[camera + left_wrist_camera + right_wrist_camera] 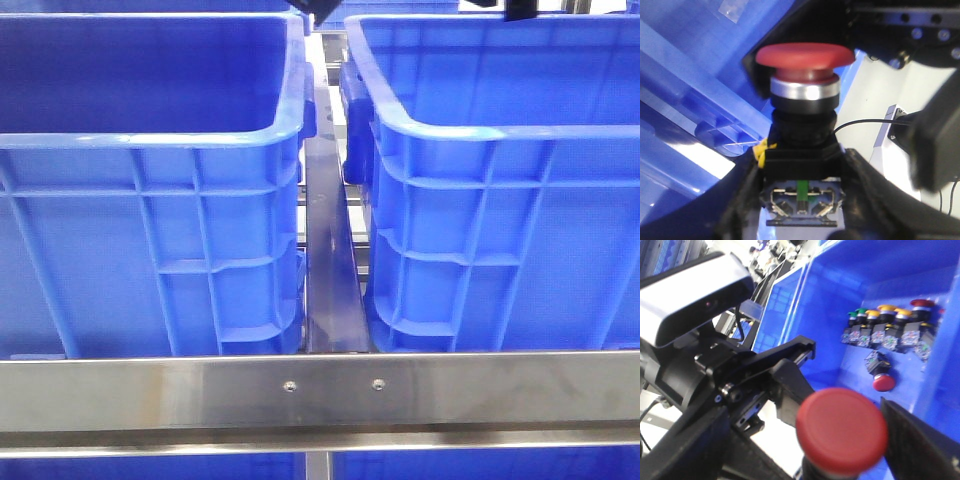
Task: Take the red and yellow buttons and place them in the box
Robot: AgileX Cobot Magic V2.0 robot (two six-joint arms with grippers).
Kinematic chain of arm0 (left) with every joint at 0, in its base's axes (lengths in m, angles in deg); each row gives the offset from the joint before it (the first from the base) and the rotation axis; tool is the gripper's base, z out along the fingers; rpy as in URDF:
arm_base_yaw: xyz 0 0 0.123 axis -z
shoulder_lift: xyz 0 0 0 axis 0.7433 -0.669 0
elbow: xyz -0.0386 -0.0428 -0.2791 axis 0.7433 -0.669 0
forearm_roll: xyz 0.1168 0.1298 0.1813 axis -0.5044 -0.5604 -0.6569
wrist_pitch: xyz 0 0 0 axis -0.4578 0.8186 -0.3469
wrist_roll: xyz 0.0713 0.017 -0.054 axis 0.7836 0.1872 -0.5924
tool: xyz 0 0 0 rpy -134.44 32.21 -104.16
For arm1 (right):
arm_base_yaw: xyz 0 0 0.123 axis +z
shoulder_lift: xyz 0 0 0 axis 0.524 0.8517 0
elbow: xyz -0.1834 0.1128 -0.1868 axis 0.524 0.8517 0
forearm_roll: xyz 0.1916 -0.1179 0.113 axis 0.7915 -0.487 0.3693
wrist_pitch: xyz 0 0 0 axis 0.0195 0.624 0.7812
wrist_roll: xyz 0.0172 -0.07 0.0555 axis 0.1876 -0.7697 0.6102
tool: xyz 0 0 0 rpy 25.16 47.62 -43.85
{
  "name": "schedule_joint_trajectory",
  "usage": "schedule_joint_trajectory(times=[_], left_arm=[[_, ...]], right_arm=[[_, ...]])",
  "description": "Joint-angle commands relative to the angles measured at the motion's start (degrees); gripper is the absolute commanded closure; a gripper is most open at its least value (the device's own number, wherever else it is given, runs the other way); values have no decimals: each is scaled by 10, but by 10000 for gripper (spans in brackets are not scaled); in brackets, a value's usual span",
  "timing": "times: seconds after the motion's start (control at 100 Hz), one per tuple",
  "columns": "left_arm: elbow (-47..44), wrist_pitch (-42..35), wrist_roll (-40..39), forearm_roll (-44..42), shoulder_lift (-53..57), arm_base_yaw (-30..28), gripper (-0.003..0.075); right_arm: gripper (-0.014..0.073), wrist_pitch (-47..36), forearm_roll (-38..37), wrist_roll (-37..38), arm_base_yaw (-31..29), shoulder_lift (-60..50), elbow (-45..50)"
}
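In the left wrist view my left gripper is shut on the black body of a red mushroom-capped button, held in the air beside a blue box wall. Close to the camera in the right wrist view, the same red button stands between the fingers of my right gripper, which is open around it. Beyond it, a blue box holds a row of buttons with yellow caps, two green caps and a red cap. One more red button lies on its floor.
Two tall blue boxes stand side by side behind a steel rail, with a narrow metal strip between them. The left arm and its camera housing hang close to my right gripper.
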Motion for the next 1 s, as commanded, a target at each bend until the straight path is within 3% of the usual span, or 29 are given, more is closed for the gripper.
schedule_joint_trajectory(times=[0.0, 0.14, 0.28, 0.37, 0.46, 0.54, 0.79, 0.99], left_arm=[[18, -10, 0, 36, 28, 4, 723], [18, -9, 1, 36, 28, 4, 702], [18, -2, 25, 36, 28, 4, 582], [18, 0, 26, 36, 28, 4, 439], [18, 4, 27, 36, 28, 4, 237], [18, 9, 27, 36, 28, 4, 131], [18, 10, 27, 36, 28, 4, 121], [18, 10, 27, 36, 28, 4, 121]], right_arm=[[34, 12, 41, -1, 3, -14, -21], [249, 10, 41, -1, 3, -14, -21], [406, 10, 41, -1, 3, -14, -21], [412, 10, 41, -1, 3, -14, -21], [412, 10, 41, -1, -1, -14, -22], [412, 8, 41, -1, -14, -14, -28], [412, -40, 20, -17, -106, -14, -63], [412, -172, 9, -129, -139, -14, -73]])
